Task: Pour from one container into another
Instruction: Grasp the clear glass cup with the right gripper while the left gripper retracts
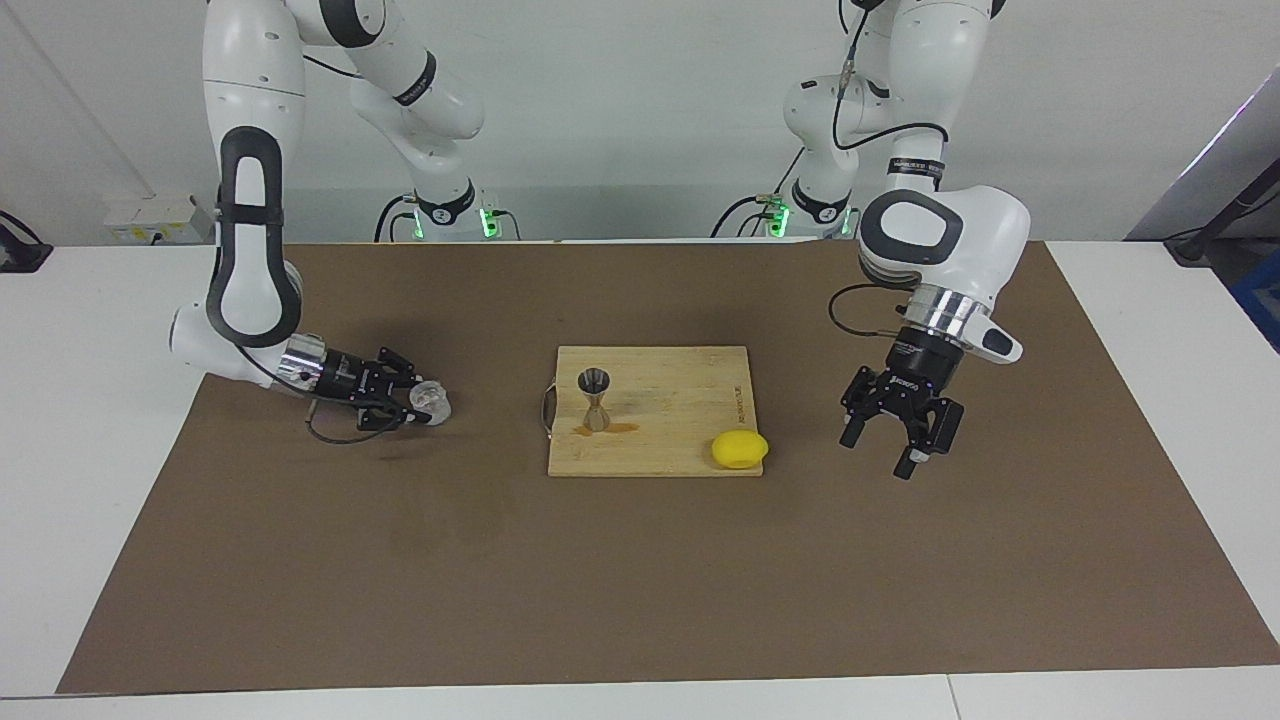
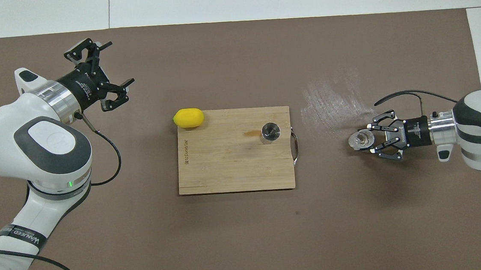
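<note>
Low over the brown mat toward the right arm's end of the table, the right gripper [image 1: 418, 403] is turned sideways, its fingers closed around a small clear glass tumbler [image 1: 432, 400]. In the overhead view the same gripper [image 2: 373, 139] comes in level from the edge of the table and the tumbler [image 2: 362, 139] sits at its tips, mouth showing. Whether the glass rests on the mat or hangs just above it cannot be told. A pale scuffed patch [image 2: 334, 99] marks the mat a little farther from the robots than the glass.

Over the mat at the left arm's end, the left gripper [image 1: 900, 440] moves through the air with its fingers spread wide and nothing between them; from overhead it [image 2: 102, 68] points away from the robots.

Between the two arms a wooden cutting board [image 1: 680, 440] lies flat on the mat [image 1: 640, 600]. A steel jigger [image 1: 596, 398] stands upright on it, on the half toward the right arm, well apart from the tumbler. From above, the jigger's round top [image 2: 270, 131] shows near the board's metal handle [image 2: 295, 148]. A small amber stain [image 1: 618, 428] lies on the wood at the jigger's foot. A lemon [image 1: 740, 449] rests at the board's corner toward the left arm, at the edge farther from the robots.
</note>
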